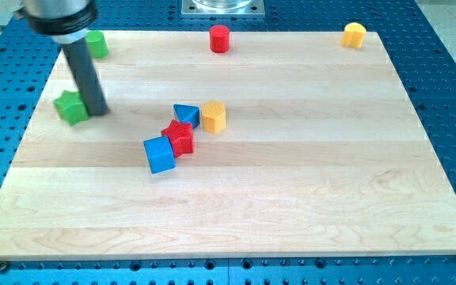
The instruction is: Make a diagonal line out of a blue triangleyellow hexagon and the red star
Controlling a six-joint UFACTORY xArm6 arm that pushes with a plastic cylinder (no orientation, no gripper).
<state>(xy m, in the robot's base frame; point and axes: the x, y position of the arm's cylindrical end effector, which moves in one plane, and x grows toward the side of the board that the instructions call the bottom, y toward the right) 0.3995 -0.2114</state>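
Observation:
A blue triangle (pixel 186 115) lies near the board's middle, touching a yellow hexagon (pixel 213 116) on its right. A red star (pixel 179 138) sits just below the triangle and touches it. A blue cube (pixel 159 154) touches the star at its lower left. My tip (pixel 97 110) rests on the board at the view's left, right beside a green star (pixel 71 107) and well left of the blue triangle.
A green block (pixel 96 44) sits at the top left, partly behind the rod. A red cylinder (pixel 220 38) stands at the top middle. A yellow block (pixel 355 35) sits at the top right corner. The wooden board (pixel 291 198) lies on a blue perforated table.

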